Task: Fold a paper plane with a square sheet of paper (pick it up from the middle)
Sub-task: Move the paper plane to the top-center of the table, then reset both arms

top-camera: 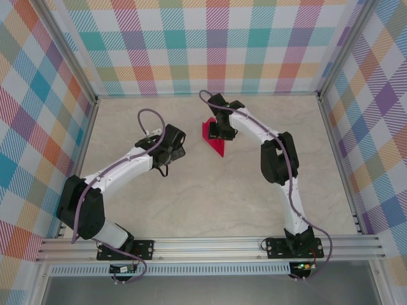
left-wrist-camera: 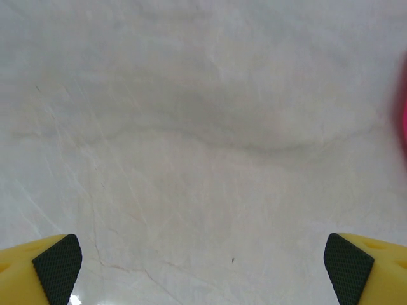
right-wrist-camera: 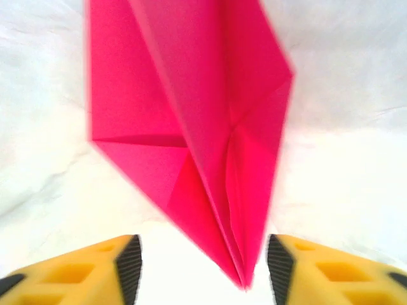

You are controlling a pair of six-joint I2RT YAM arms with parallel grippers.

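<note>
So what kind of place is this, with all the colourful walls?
Probably a robot practice booth: checked walls on a metal frame surround a pale table, and two robot arms are bolted at its near edge.

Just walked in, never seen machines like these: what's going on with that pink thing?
Two robot arms are folding paper. The paper plane, already a pointed dart, sits on the table. The right gripper is above its body with jaws open, the tip sticking out clear of them. The left gripper hovers off to the side, wide open above the table, holding nothing.
</note>
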